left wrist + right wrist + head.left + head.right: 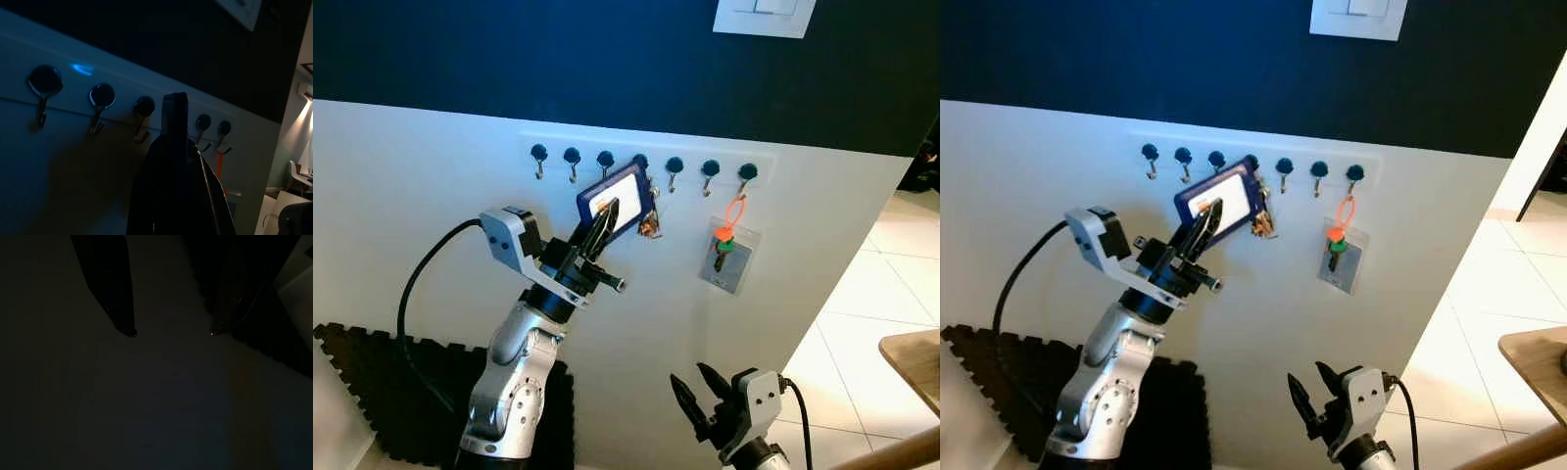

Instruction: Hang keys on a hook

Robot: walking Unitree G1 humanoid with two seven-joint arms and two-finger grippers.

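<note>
Left eye view: left pincer (607,217) grips blue key tag (617,201).

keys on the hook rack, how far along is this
Done: an orange-looped key pouch already hangs from the rack's last hook. In hand: the left claw grips a blue card holder with keys dangling, raised at the fourth hook. Left: whether its ring has caught that hook cannot be told; release follows. The right claw hangs idle, open.
</note>
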